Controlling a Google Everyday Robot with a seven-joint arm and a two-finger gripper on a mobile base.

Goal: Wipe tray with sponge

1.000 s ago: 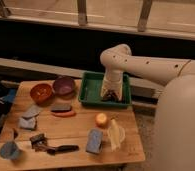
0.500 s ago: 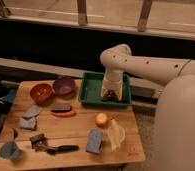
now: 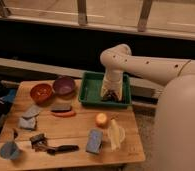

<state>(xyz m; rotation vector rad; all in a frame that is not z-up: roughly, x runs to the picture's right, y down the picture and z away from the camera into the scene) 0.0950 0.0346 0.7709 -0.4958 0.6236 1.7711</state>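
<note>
Gripper (image 3: pixel 109 95) hangs open above the tray (image 3: pixel 87 88) (unmoved this past second); sponge (image 3: pixel 93 141) lies untouched nearer, so wiping hasn't begun.

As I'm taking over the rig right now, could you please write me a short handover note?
Pincer: open, above the tray, nothing visibly held.
Sponge: near the table's front edge, apart from the tray.
Done: arm is at the tray, no wiping evident.
Left: pick up the sponge, then wipe the tray.
</note>
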